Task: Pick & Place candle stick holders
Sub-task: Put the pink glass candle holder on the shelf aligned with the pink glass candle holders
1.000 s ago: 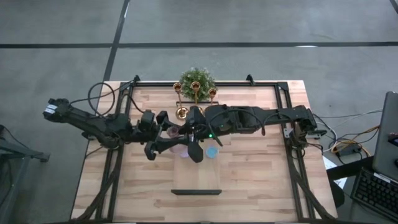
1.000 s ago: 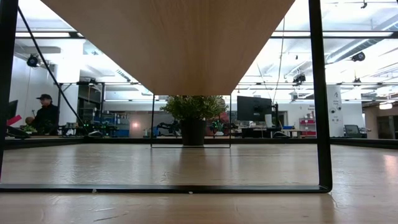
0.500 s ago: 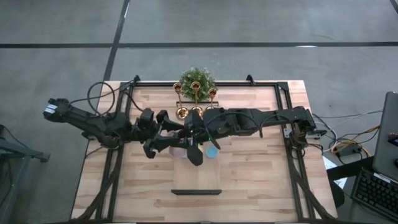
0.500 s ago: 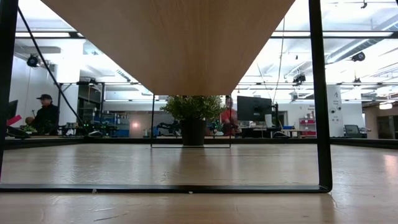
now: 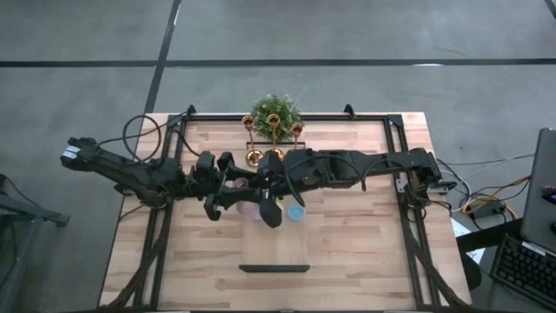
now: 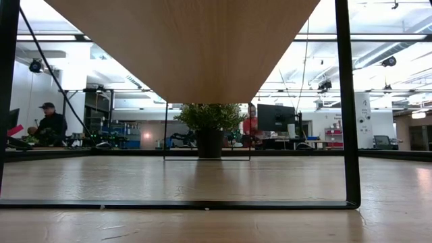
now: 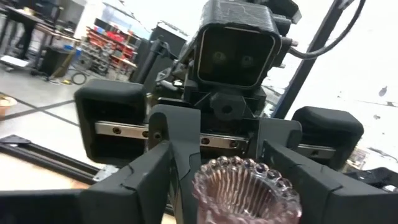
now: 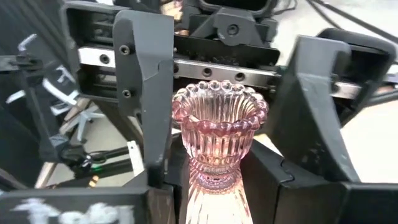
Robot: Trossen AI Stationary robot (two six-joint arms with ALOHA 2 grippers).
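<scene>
A pink translucent glass candle holder with a beaded rim stands upright in the air between my two grippers, which face each other over the middle of the table. My right gripper is shut on its lower part. My left gripper is open, its fingers on either side of the cup; I cannot tell whether they touch it. The cup also shows in the left wrist view. Three gold holders stand by the plant. A blue holder and another pinkish one sit on the table. My right gripper pinches the holder's ribbed lower part, below the cup, between its two fingers. The fingers come level from the table's right side. The holder stands upright in the hold, cup upward, lifted clear of the table.
A black frame runs around the wooden table top. A dark flat bar lies near the front edge. The right arm stretches across the table's middle. People and desks show in the room behind.
My right gripper has stayed in about the same place, close to my left gripper, with the pink holder staying upright between them.
</scene>
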